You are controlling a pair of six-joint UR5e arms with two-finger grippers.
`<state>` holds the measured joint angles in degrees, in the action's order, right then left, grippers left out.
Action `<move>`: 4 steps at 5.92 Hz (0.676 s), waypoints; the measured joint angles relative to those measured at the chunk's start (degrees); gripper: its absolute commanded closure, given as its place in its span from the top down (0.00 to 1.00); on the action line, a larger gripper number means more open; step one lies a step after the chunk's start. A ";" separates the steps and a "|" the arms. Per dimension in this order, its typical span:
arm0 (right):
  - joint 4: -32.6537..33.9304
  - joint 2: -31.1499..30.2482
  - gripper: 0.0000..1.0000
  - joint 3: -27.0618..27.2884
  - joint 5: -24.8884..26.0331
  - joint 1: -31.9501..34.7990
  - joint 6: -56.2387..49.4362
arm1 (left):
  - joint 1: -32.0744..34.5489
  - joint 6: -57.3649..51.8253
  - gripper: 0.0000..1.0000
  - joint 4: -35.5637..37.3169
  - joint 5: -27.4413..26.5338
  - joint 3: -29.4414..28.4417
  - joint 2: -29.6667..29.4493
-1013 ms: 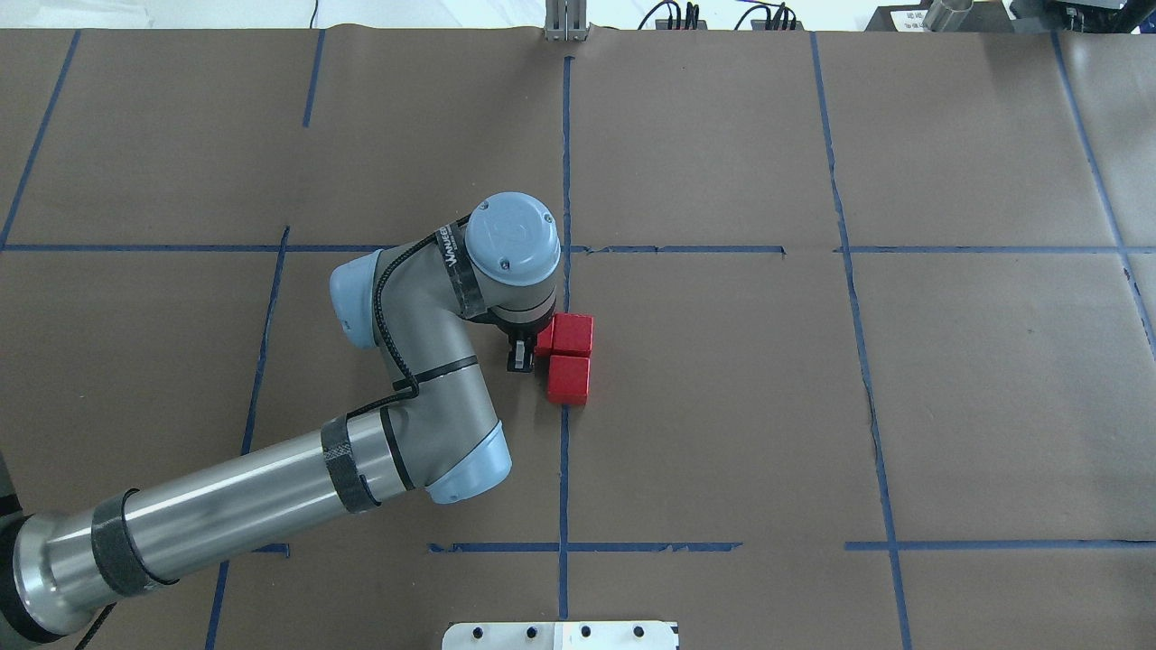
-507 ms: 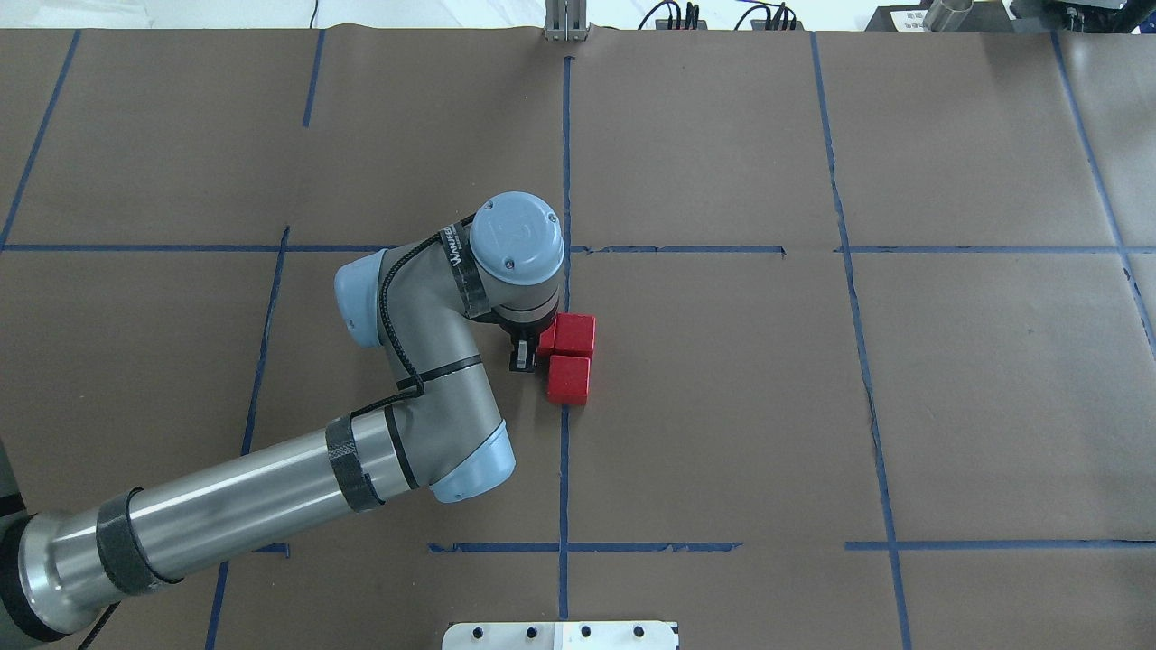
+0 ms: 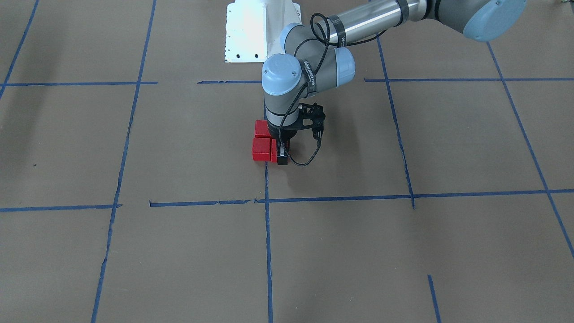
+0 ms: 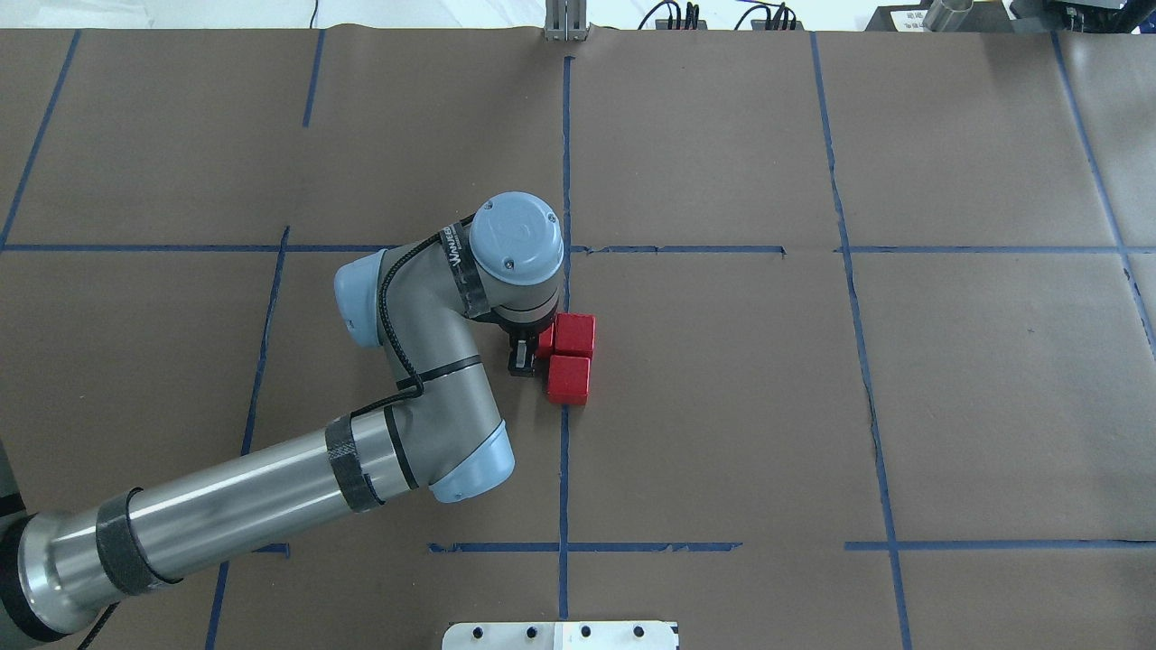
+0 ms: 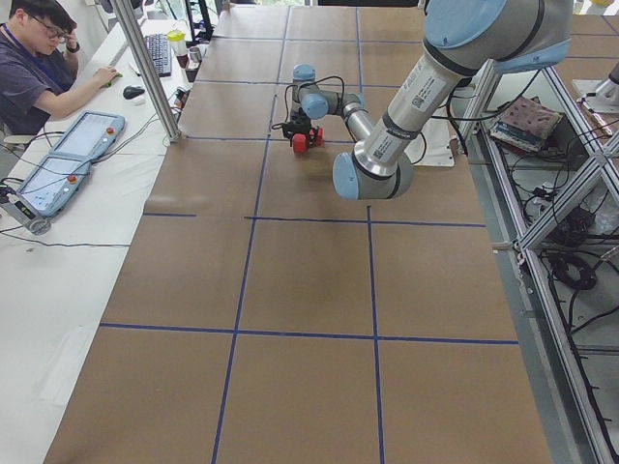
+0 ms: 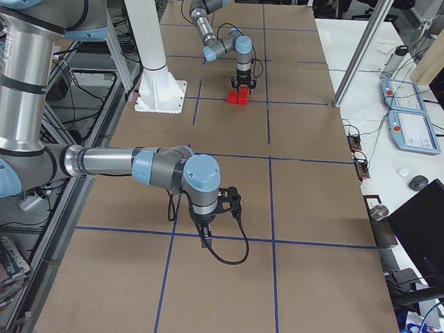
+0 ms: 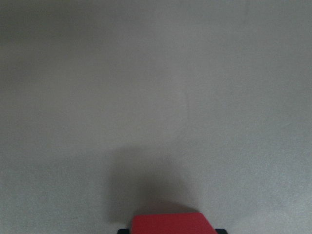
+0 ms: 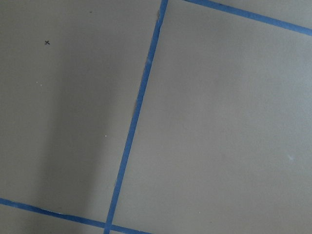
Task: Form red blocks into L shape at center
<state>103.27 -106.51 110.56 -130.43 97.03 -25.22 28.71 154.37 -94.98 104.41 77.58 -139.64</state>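
Three red blocks sit on the vertical blue tape line of the center cell (image 4: pixel 704 406). One red block (image 4: pixel 575 333) lies farther from me, and a second (image 4: pixel 568 379) sits just in front of it, touching it. The third red block (image 4: pixel 545 340) is to the left of the far one and is mostly hidden under my wrist. My left gripper (image 4: pixel 526 350) is down at the table and opening around this third block, which shows between the fingers in the left wrist view (image 7: pixel 168 223). My right gripper (image 6: pixel 206 239) hangs over bare paper near a tape crossing. I cannot tell whether it is open or shut.
A white base plate (image 4: pixel 560 635) lies at the near table edge. A metal post (image 4: pixel 564 20) stands at the far edge. An operator (image 5: pixel 39 58) sits beside the table with teach pendants (image 5: pixel 68 159). Blue tape lines grid the brown paper.
My left arm has shifted slightly to the right with the third block, pressing it against the far block. It has hardly moved in the last half second.
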 measured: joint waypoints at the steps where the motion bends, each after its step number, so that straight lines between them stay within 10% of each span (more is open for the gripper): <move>1: 0.00 0.04 1.00 0.04 0.00 0.00 0.08 | 0.09 -0.67 1.00 -0.19 0.06 0.09 0.07; 4: 0.00 0.13 1.00 0.09 0.00 0.00 0.23 | 2.36 -10.50 1.00 1.93 5.60 7.69 3.04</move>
<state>103.27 -106.37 110.65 -130.43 97.03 -24.99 31.07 143.87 -93.06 110.01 85.27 -136.59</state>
